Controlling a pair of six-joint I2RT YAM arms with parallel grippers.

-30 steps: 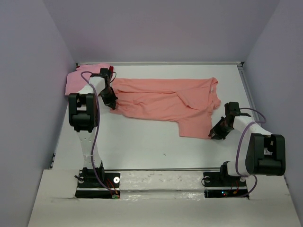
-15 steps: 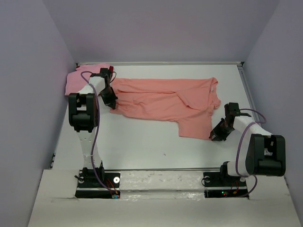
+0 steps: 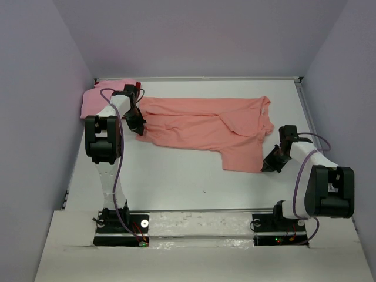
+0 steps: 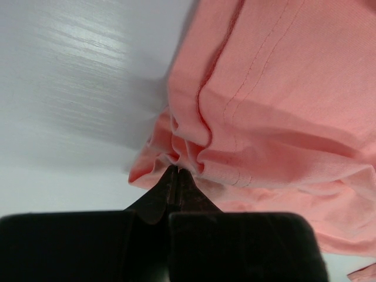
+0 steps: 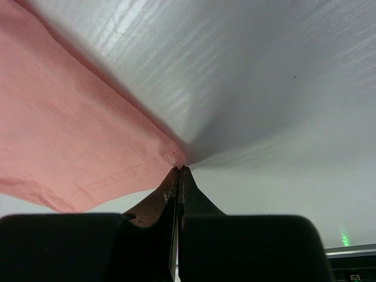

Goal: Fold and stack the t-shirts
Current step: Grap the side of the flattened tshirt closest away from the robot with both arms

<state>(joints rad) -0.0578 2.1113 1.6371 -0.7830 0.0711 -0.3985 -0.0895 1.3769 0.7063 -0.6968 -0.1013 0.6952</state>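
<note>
Top view: lavender walls point(image 3: 194, 35) close in a white table point(image 3: 176, 176). The salmon shirt point(image 3: 205, 126) lies spread across the far half, one flap reaching toward the near right. The pink shirt point(image 3: 97, 100) is bunched in the far left corner, with a bit of dark red cloth point(image 3: 138, 86) at its right edge. The left gripper point(image 3: 138, 128) sits on the salmon shirt's left edge. The right gripper point(image 3: 269, 168) is at the flap's near right corner. Compared with a second ago, the right arm has nudged slightly and its jaws, apart then, have come together; the shirts lie as they did.

Left wrist view: the left gripper point(image 4: 176, 171) is pinched tight on a gathered fold of the salmon shirt point(image 4: 276, 88), bare table point(image 4: 70, 88) to the left.

Right wrist view: the right gripper point(image 5: 178, 170) is clamped on the hemmed corner of the salmon shirt point(image 5: 64, 129), which rests on the table point(image 5: 264, 88).
</note>
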